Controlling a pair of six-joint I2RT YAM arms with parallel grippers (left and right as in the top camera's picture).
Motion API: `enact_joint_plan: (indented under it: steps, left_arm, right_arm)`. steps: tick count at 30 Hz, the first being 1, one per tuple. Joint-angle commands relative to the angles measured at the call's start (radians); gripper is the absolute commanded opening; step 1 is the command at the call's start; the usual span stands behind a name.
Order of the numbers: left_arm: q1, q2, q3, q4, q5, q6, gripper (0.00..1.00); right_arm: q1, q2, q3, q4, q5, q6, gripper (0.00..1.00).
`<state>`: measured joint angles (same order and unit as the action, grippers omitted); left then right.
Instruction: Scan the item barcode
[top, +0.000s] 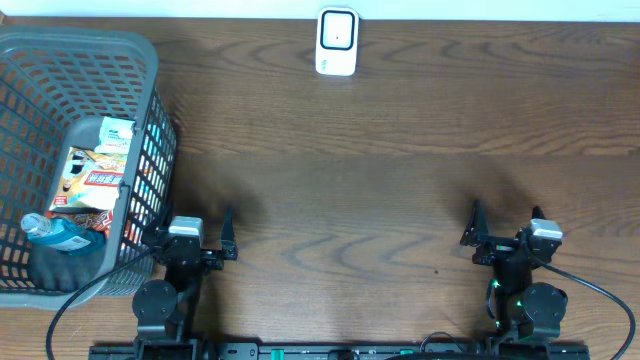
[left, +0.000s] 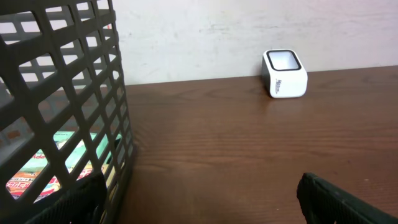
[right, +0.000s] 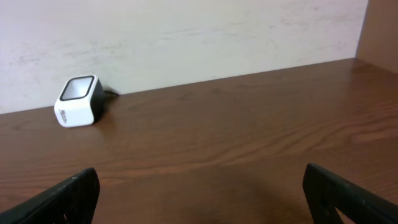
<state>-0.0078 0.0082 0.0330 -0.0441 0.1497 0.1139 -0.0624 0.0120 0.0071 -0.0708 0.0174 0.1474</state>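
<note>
The white barcode scanner (top: 336, 42) stands at the far edge of the table, its window facing up; it shows in the left wrist view (left: 285, 73) and the right wrist view (right: 79, 101). Items lie inside the grey mesh basket (top: 60, 50) at the left: a printed snack packet (top: 90, 180), a blue bottle (top: 55, 232) and a white-green pack (top: 115, 135). My left gripper (top: 190, 226) (left: 202, 205) is open beside the basket's right wall, holding nothing. At the near right, my right gripper (right: 202, 199) (top: 507, 222) is open over bare wood.
The basket wall (left: 62, 81) fills the left of the left wrist view, close to my left finger. The brown wooden table (top: 400, 180) stretches between the arms and the scanner. A pale wall runs behind the scanner.
</note>
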Motion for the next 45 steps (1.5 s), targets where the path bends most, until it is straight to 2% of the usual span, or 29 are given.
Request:
enact_joint_plan:
  steps: [1, 42, 45]
  left_arm:
    - [-0.002, -0.004, -0.029, -0.014, -0.008, 0.021, 0.98]
    - [-0.002, -0.004, -0.029, -0.008, -0.003, 0.023, 0.98]
    - [-0.002, -0.004, -0.019, -0.004, 0.0, -0.034, 0.98]
  right_arm:
    - [-0.003, -0.006, -0.002, -0.004, -0.005, -0.014, 0.99]
    - [-0.003, -0.006, -0.002, -0.003, -0.005, -0.014, 0.99]
    - [-0.003, -0.006, -0.002, -0.004, -0.005, -0.014, 0.99]
